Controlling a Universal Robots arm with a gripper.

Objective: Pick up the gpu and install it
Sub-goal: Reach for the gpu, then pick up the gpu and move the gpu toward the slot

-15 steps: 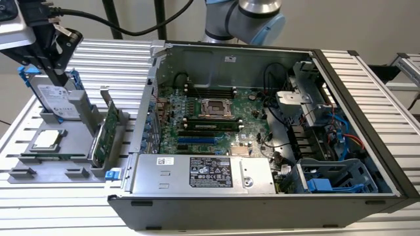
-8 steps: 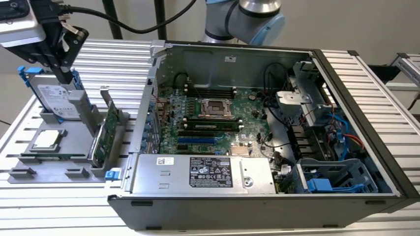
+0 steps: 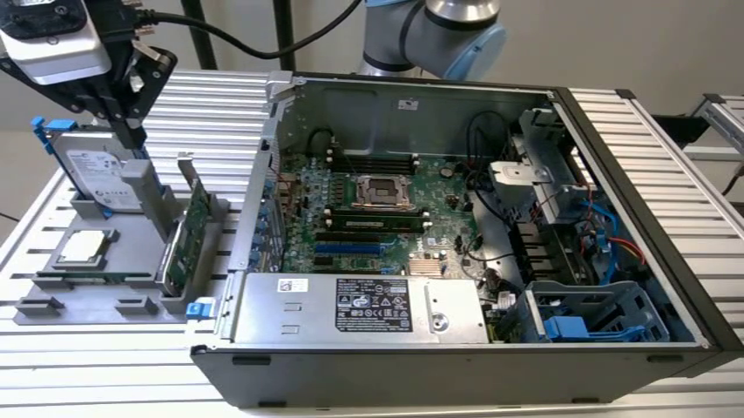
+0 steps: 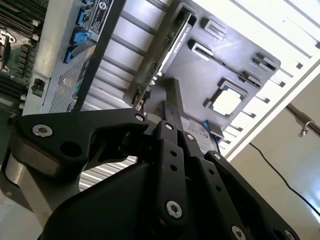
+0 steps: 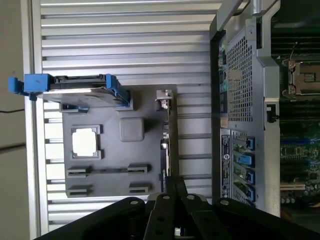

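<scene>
I am hovering the claw (image 3: 131,138), pressed together and empty, over the gray holder (image 3: 134,261) where the gpu (image 3: 192,228) is standing on edge, likely keeping its top edge graspable.

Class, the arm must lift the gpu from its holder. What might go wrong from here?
1. The claw hangs by the hard drive, which stands beside the gpu; coming down there might strike the drive.
2. The gpu stands on its thin edge, so an off-centre grip may tilt it.
3. The case wall close by could snag the card.
</scene>
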